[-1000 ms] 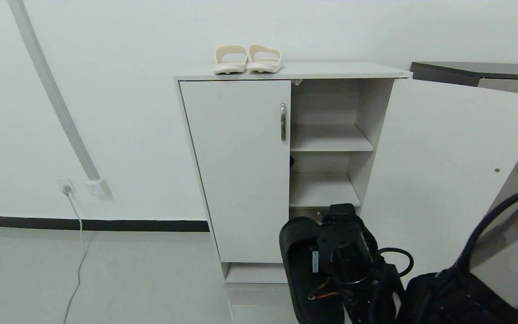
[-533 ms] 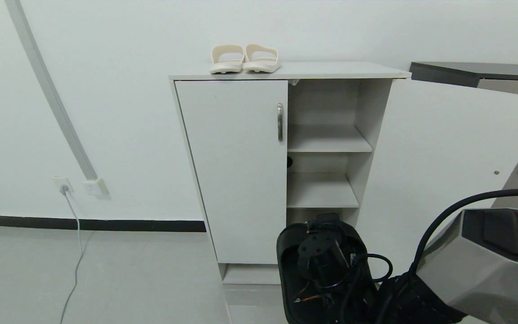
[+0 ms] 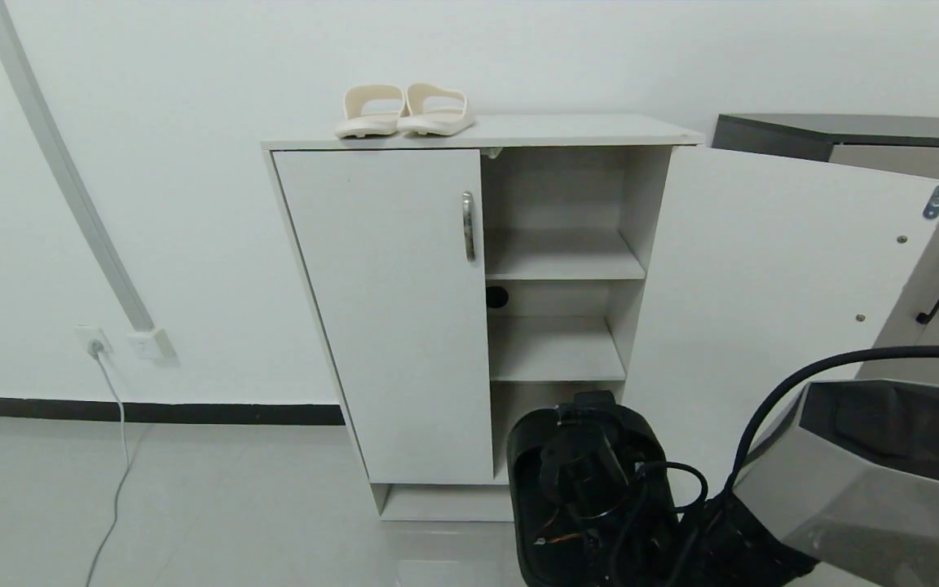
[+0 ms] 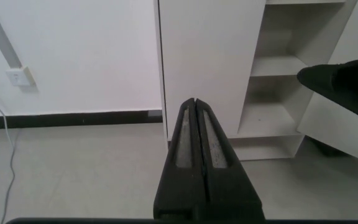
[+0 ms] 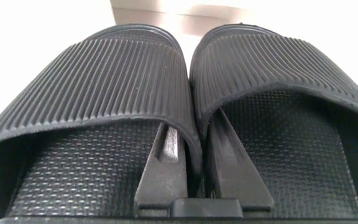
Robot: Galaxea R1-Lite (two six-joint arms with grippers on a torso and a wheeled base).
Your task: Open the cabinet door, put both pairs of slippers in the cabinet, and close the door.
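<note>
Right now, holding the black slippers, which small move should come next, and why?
Probably ease the right gripper forward, carrying the black slippers into the bottom compartment of the cabinet: the right door stands open and the pair hangs just before that opening.

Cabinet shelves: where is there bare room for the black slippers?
In the white two-door cabinet, the upper shelf and middle shelf lie bare beside the shut left door. Cream rubber slippers crowd the top's left end.
</note>
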